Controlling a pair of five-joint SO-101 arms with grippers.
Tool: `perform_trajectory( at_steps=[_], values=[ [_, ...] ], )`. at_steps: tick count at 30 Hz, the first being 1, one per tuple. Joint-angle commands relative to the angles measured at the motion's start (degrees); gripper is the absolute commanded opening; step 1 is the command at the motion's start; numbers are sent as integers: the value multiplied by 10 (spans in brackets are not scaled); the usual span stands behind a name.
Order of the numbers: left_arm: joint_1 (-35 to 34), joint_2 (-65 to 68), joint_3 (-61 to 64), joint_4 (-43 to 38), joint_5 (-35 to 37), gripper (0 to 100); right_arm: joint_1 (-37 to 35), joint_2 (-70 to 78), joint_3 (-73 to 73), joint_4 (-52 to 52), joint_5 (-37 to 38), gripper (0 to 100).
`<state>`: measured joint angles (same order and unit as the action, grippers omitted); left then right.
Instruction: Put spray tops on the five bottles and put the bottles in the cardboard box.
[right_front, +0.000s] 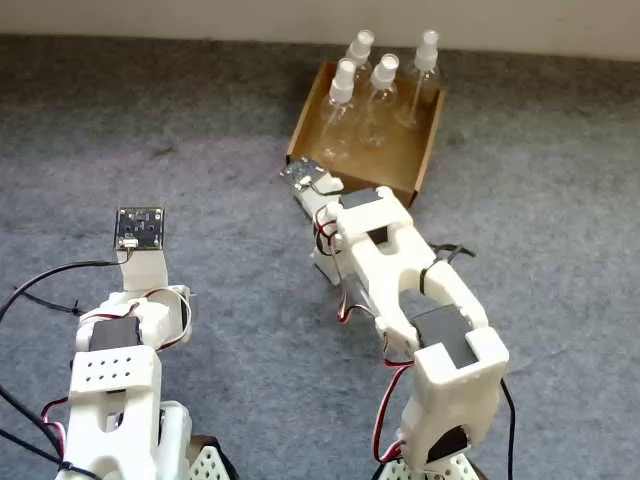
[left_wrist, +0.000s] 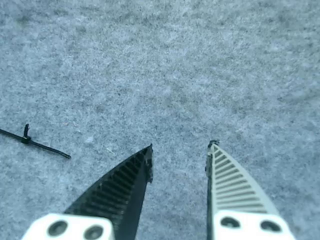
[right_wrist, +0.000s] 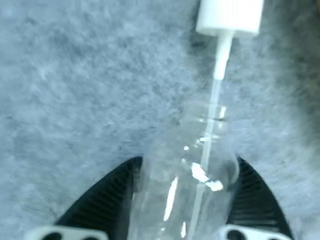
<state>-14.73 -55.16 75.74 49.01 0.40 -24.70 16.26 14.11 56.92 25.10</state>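
My right gripper (right_wrist: 189, 162) is closing on a clear bottle (right_wrist: 195, 180) around its body, one dark finger on each side. The bottle's top (right_wrist: 230, 17) is not seated. Its white head stands off the neck, and its thin tube (right_wrist: 216, 90) runs down through the mouth into the bottle.

From above, my right arm (right_front: 400, 270) stretches toward the box (right_front: 432, 135), and its wrist ends just beside the left corner of the box's near wall (the gripper is hidden under the wrist there, so I cannot tell whether the bottle touches the box). Inside the box four bottles (right_front: 378, 105) stand upright and close together, each with a white top on.

My left gripper (left_wrist: 181, 146) is spread, its fingers apart and pointing down at the grey carpet (left_wrist: 150, 60). My left arm (right_front: 130, 330) sits well apart from the box, off to the box's left and nearer my bases. A black tie (left_wrist: 30, 142) lies on the carpet near the left gripper, not touching it.
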Motion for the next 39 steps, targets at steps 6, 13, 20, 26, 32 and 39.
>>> perform_trajectory(
  at_steps=[6, 13, 20, 26, 32, 39],
  values=[
    [12, -8, -51, -8, -1, 171, 30, -83, -19, -7, -46, 7],
    [84, 61, -217, 61, 1, 113, 56, -375, 222, -163, -88, 4],
    [168, 265, -443, 138, 74, 161, 58, -622, 538, -284, -52, 4],
    [206, 409, -548, 135, 116, 164, 64, -694, 586, -233, -26, 4],
    [260, 553, -651, 106, 280, 165, 64, -703, 647, -256, -19, 4],
    [273, 633, -683, 83, 492, 165, 64, -703, 648, -276, -20, 4]
  ],
)
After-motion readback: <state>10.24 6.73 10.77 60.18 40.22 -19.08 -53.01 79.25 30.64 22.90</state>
